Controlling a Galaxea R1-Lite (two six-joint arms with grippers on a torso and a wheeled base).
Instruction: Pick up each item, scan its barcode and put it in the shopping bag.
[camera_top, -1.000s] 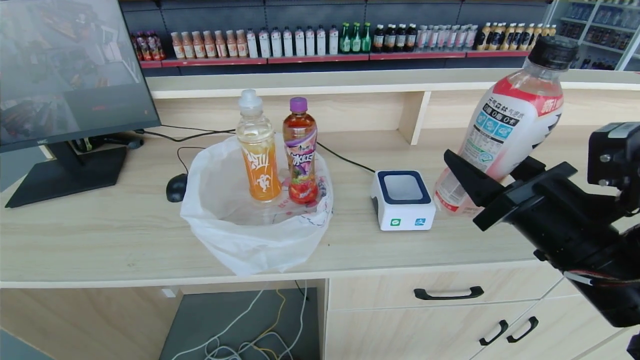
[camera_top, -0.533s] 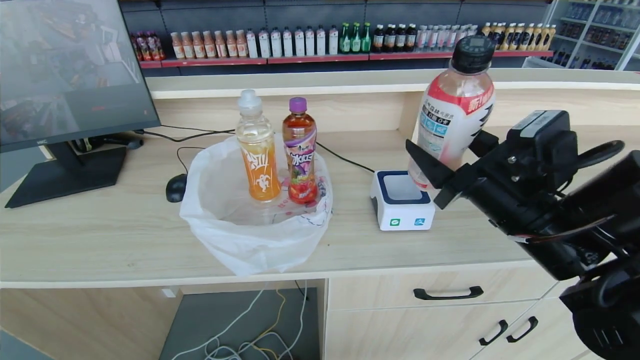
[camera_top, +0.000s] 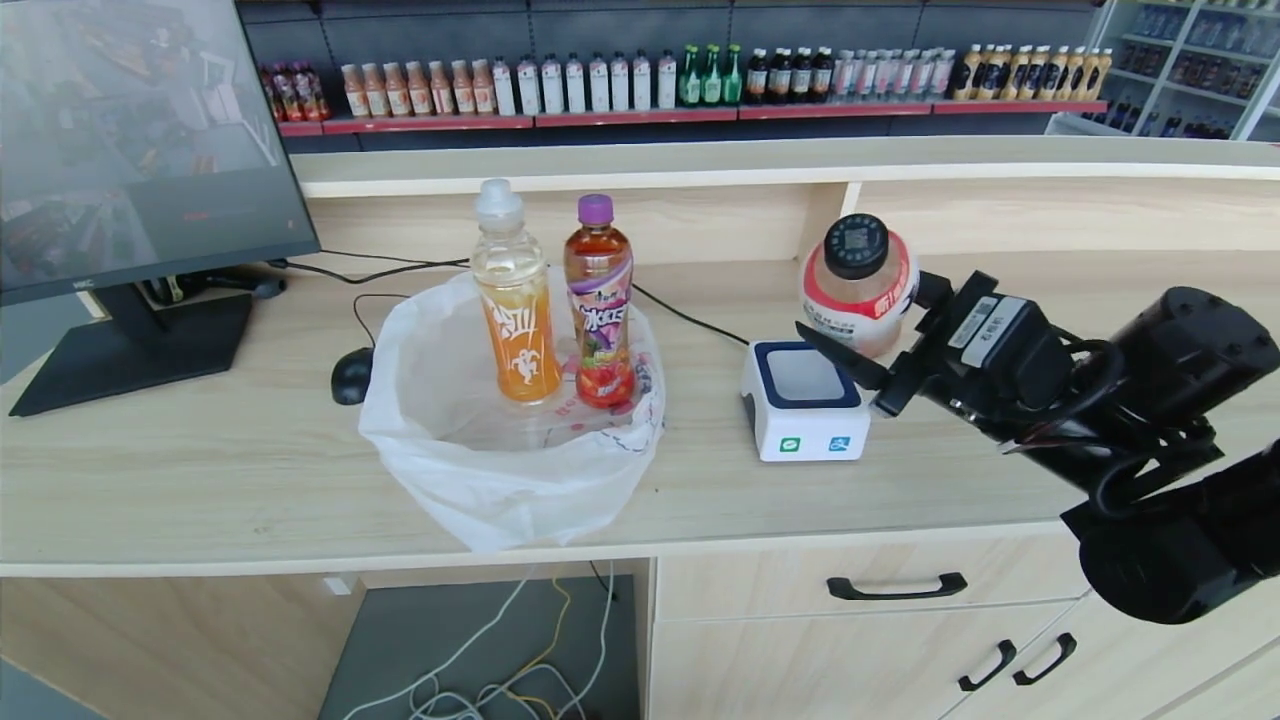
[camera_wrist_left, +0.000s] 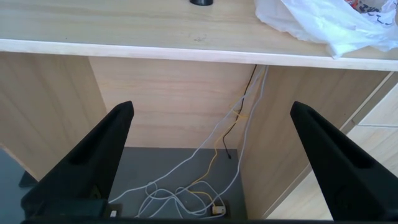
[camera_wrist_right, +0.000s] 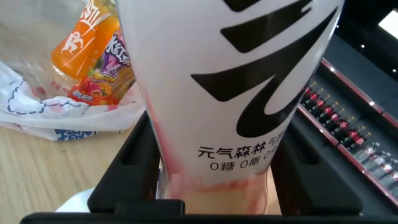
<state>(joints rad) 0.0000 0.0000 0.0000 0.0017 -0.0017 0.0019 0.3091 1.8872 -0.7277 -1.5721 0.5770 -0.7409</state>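
Note:
My right gripper (camera_top: 880, 335) is shut on a pink-and-white drink bottle (camera_top: 858, 283) with a black cap, tipped toward me and held just over the far right corner of the white barcode scanner (camera_top: 803, 399). In the right wrist view the bottle (camera_wrist_right: 230, 93) is clamped between the black fingers (camera_wrist_right: 127, 165). An orange bottle (camera_top: 514, 300) and a purple-capped red bottle (camera_top: 600, 305) stand upright in the white shopping bag (camera_top: 505, 455); both appear beyond the held bottle as the orange bottle (camera_wrist_right: 84, 40) and bag (camera_wrist_right: 56, 115). My left gripper (camera_wrist_left: 208, 162) hangs open in front of the counter edge.
A monitor (camera_top: 130, 150) stands at the far left, with a black mouse (camera_top: 352, 375) and cables beside the bag. The counter's raised back shelf and a divider (camera_top: 825, 225) lie behind the scanner. Drawers (camera_top: 895, 587) sit under the counter; loose cables (camera_wrist_left: 205, 180) lie below.
My right arm carried the bottle leftward and down from high at the right, tipping its cap toward me until it hangs over the scanner. The bag and its two bottles stayed put.

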